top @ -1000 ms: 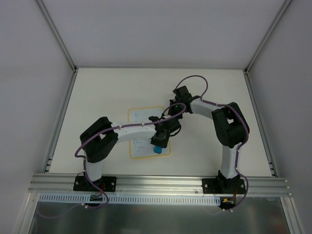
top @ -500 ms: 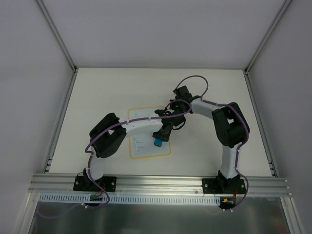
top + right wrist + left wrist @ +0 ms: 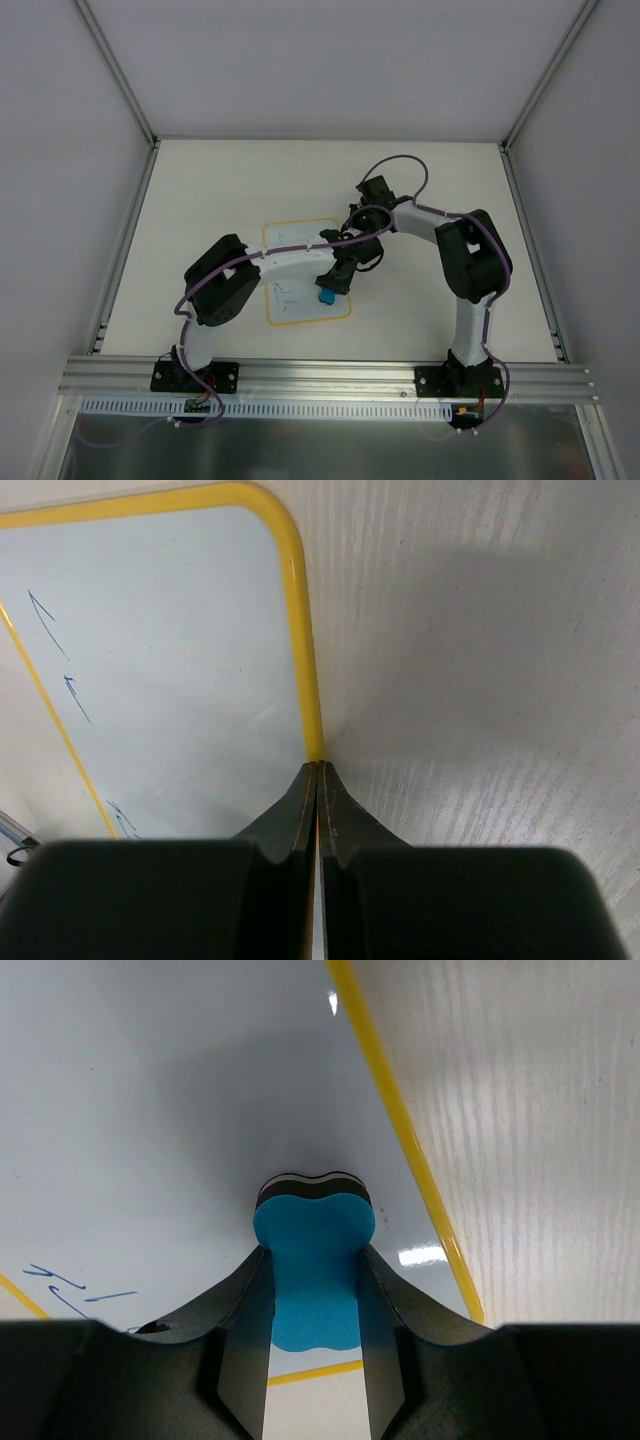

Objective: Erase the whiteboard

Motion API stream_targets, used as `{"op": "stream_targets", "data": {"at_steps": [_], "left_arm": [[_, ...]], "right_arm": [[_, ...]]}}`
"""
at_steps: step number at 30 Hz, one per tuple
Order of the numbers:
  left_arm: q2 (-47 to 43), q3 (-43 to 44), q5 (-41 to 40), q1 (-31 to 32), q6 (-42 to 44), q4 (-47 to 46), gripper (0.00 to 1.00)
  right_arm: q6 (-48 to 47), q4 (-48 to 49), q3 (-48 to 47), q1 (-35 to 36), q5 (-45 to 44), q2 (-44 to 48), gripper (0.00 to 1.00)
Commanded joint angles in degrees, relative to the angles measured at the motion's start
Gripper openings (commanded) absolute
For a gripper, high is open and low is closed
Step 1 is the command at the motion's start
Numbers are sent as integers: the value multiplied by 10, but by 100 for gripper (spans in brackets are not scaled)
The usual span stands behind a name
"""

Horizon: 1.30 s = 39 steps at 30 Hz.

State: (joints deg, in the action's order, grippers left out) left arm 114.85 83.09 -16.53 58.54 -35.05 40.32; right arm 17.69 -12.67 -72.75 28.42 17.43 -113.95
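The whiteboard (image 3: 296, 308) lies flat on the table, white with a thin yellow border. Faint blue marks (image 3: 285, 293) remain on its left half. My left gripper (image 3: 331, 283) is shut on the blue bone-shaped eraser (image 3: 326, 295), whose dark felt end presses on the board near its right edge. In the left wrist view the eraser (image 3: 312, 1260) sits between the fingers of my left gripper (image 3: 313, 1252), over white board (image 3: 150, 1090). My right gripper (image 3: 318, 766) is shut, its tip resting on the whiteboard's yellow border (image 3: 305, 660); from above, my right gripper (image 3: 350, 226) is at the board's far right side.
Bare pale wood-grain table (image 3: 430, 190) lies right of and beyond the board. Blue strokes (image 3: 70, 1285) show at the left wrist view's lower left, and more strokes (image 3: 60, 660) on the board's left side in the right wrist view. Aluminium rails (image 3: 130, 230) frame the table.
My left arm has slid the eraser from the board's near right corner farther up along its right side, its elbow swinging right. My right gripper has stayed on the border.
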Motion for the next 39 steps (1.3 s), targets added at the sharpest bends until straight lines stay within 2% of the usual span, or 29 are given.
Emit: {"op": "stream_targets", "data": {"at_steps": [1,8,12,25,32,39], "left_arm": [[-9,-20,46,34,16,-12,0],[-3,-20,58,39,36,-41,0],[-13,-42,48,27,13,-40,0],[-146,-204,10,-65,-34,-39,0],[-187,-298,-11,-112,-63,-41,0],[-220,-318,-35,-185,-53,-67,0]], "right_arm": [[-9,-48,5,3,-42,-25,0],[-12,-49,6,2,-42,-24,0],[-12,-48,7,3,-41,-24,0],[-16,-49,10,3,-49,-20,0],[-19,-49,17,3,-57,-15,0],[-22,-48,21,3,-59,-11,0]]}}
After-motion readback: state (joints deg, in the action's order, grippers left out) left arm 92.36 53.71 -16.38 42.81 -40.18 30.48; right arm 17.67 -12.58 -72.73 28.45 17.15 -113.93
